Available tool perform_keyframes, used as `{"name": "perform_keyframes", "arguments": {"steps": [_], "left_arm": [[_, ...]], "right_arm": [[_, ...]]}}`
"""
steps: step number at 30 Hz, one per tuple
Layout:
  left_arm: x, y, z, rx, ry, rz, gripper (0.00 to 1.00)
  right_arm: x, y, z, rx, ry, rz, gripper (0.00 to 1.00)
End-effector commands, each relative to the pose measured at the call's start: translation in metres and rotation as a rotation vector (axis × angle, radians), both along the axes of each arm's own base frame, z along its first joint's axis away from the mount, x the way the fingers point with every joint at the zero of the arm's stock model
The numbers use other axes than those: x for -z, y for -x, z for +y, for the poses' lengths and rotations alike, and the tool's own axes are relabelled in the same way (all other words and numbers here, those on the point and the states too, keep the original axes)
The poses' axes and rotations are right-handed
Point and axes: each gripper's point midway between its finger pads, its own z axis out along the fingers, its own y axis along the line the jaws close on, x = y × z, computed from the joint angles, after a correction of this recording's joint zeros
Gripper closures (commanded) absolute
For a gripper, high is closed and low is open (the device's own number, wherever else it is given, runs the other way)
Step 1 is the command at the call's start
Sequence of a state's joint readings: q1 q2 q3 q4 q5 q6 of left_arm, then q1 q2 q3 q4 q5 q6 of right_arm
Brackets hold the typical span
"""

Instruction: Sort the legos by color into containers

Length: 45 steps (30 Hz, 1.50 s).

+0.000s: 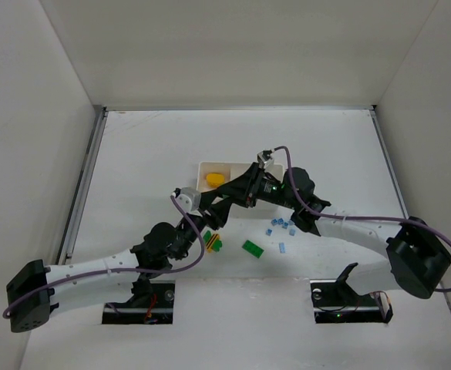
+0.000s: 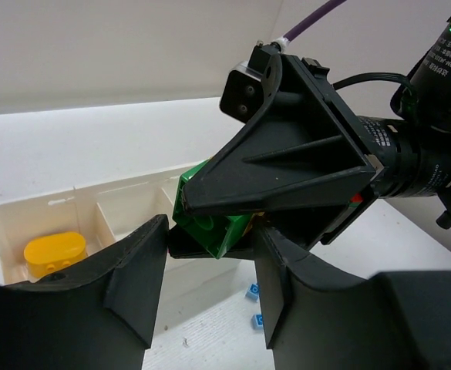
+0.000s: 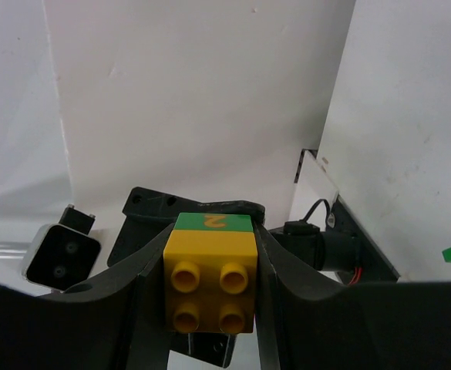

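Observation:
My right gripper (image 3: 211, 250) is shut on a yellow brick (image 3: 210, 274) joined to a green brick (image 3: 212, 222) marked with a 2. In the top view it (image 1: 227, 199) hovers at the near edge of the white three-compartment tray (image 1: 237, 165). My left gripper (image 2: 211, 245) is open, its fingers (image 2: 139, 266) on either side of that green brick (image 2: 206, 220) without touching it. In the top view it (image 1: 208, 220) sits just left of the right gripper. A yellow piece (image 2: 54, 253) lies in the tray's left compartment; the tray's rim (image 2: 55, 202) shows in the left wrist view.
On the table near the tray lie several light blue bricks (image 1: 281, 226), a green brick (image 1: 252, 247) and a yellow-green piece (image 1: 213, 243). Two blue bricks (image 2: 252, 291) show under my left gripper. White walls enclose the table. The two grippers are very close together.

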<state>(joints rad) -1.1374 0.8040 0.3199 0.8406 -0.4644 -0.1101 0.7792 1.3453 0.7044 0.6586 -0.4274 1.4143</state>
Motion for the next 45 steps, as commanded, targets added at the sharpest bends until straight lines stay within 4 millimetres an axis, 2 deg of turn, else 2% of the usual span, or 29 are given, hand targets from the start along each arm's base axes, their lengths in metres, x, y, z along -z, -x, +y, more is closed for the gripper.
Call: {"name": "perform_keyframes", "arguments": {"steps": [1,7,14,21,25,30,38,45], "left_arm": [[-0.025,0.012,-0.005,0.068,0.085,-0.055,0.55],[-0.033,0.017,-0.007,0.106,0.098,-0.077,0.47],[-0.042,0.027,-0.020,0.188,0.085,-0.094,0.63],[-0.051,0.038,-0.023,0.229,0.100,-0.103,0.78],[-0.056,0.042,-0.020,0.237,0.107,-0.102,0.83],[-0.051,0.043,-0.019,0.237,0.099,-0.088,0.85],[-0.047,0.042,-0.016,0.219,0.095,-0.074,0.88],[-0.048,0.041,-0.009,0.197,0.089,-0.074,0.88]], "right_arm": [[-0.015,0.008,0.003,-0.046,-0.062,-0.034,0.62],[-0.024,0.020,0.008,-0.113,-0.100,-0.048,0.62],[-0.027,0.030,0.008,-0.169,-0.123,-0.037,0.63],[-0.026,0.030,0.008,-0.170,-0.120,-0.033,0.61],[-0.022,0.027,0.009,-0.163,-0.116,-0.025,0.52],[-0.026,0.023,0.005,-0.147,-0.124,-0.043,0.42],[-0.016,0.015,0.004,-0.127,-0.103,-0.041,0.33],[-0.003,0.001,-0.006,-0.079,-0.076,-0.045,0.27]]}}
